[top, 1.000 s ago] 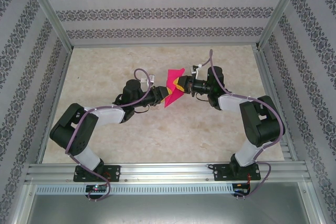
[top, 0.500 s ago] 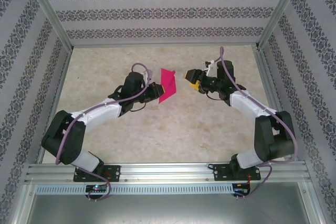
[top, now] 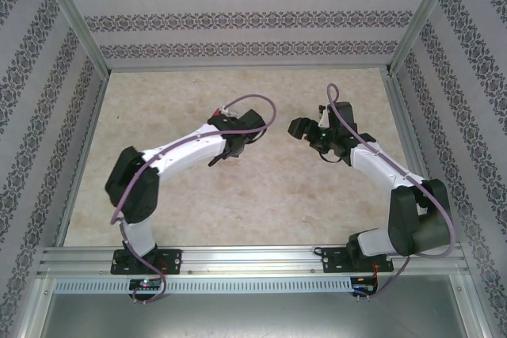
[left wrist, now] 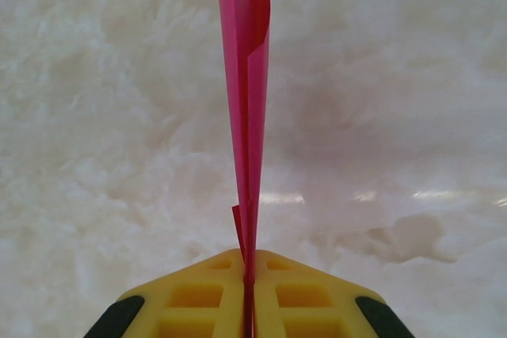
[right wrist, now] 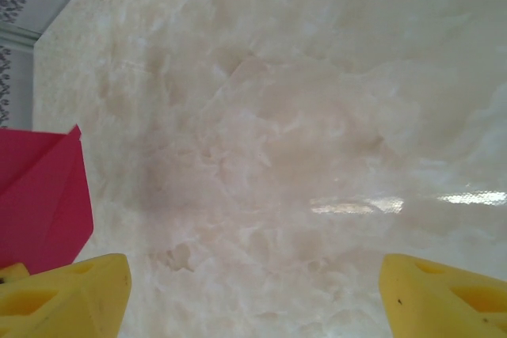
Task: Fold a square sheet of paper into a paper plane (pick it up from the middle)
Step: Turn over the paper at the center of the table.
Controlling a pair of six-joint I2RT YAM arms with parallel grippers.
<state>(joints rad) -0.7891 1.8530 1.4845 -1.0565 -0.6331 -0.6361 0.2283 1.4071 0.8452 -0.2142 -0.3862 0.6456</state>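
Left pincer clenched on folded pink paper, edge-on upright; right pincer spread wide; both arms bent inward.

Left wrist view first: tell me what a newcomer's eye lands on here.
The bright pink paper, folded and seen edge-on, stands straight up the middle, clamped in the yellow left pincer. In the right wrist view the right pincer gapes wide over the pale marbled table, with the paper poking in at the left edge.
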